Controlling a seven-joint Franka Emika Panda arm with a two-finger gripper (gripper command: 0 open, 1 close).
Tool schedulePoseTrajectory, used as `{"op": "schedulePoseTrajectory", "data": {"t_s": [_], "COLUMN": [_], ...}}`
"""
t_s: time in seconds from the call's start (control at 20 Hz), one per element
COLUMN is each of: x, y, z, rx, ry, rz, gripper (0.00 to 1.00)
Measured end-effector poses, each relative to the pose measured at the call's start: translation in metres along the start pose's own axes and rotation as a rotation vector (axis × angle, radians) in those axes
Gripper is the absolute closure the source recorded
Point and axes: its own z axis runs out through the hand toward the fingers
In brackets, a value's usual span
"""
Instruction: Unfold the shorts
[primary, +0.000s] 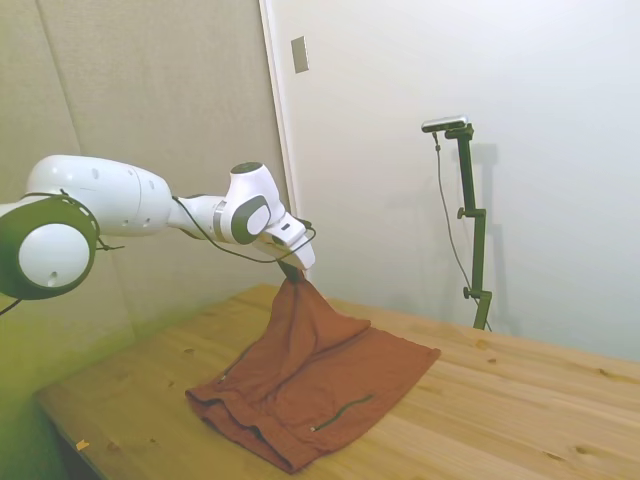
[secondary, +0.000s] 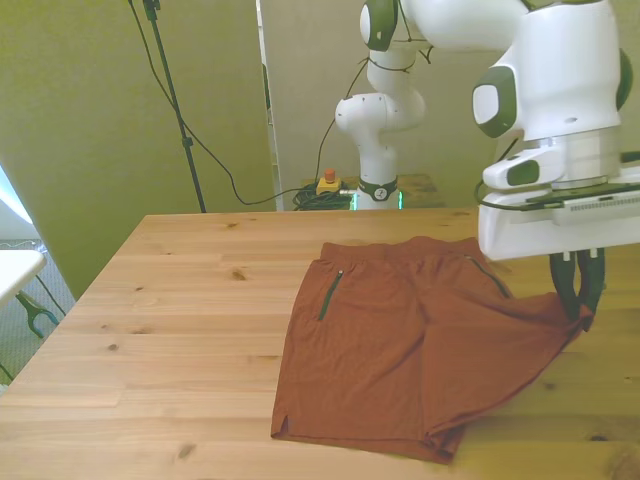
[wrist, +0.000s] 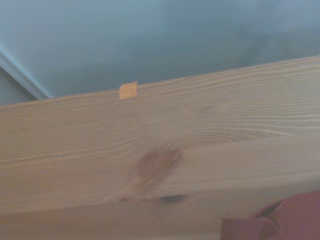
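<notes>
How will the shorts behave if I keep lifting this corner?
Probably floppy: the shorts hang in a peak from the tool while the rest lies wrinkled on the table. Likely light, and they may drag rather than lift clear.

I see soft, even light with a greenish tint, faint shadows on the side view's wall, and a blurry wrist view.

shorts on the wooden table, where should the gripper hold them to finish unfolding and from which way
Probably by the hem corner, where the gripper already pinches the rust-brown fabric shorts from above. That corner is lifted into a peak in the side view, while the waistband end lies flat on the wooden table. The cloth is far wider than the gripper, so only an edge fits.
</notes>
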Motion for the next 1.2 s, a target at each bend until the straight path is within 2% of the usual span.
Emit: {"op": "schedulePoseTrajectory", "data": {"t_s": [0.1,0.15,0.45,0.85,1.05,1.2], "x": [-0.010,-0.016,-0.045,-0.034,-0.014,-0.012], "y": [-0.010,-0.014,-0.032,-0.027,0.016,0.051], "z": [0.009,0.013,0.024,0.023,0.007,-0.016], "rx": [-0.012,-0.014,-0.030,-0.046,-0.177,-0.257], "ry": [-0.014,-0.019,-0.049,-0.023,0.045,0.051], "rz": [-0.010,-0.016,-0.034,-0.033,-0.042,-0.063], "gripper": [1.00,0.00,0.00,0.00,0.00,0.00]}}
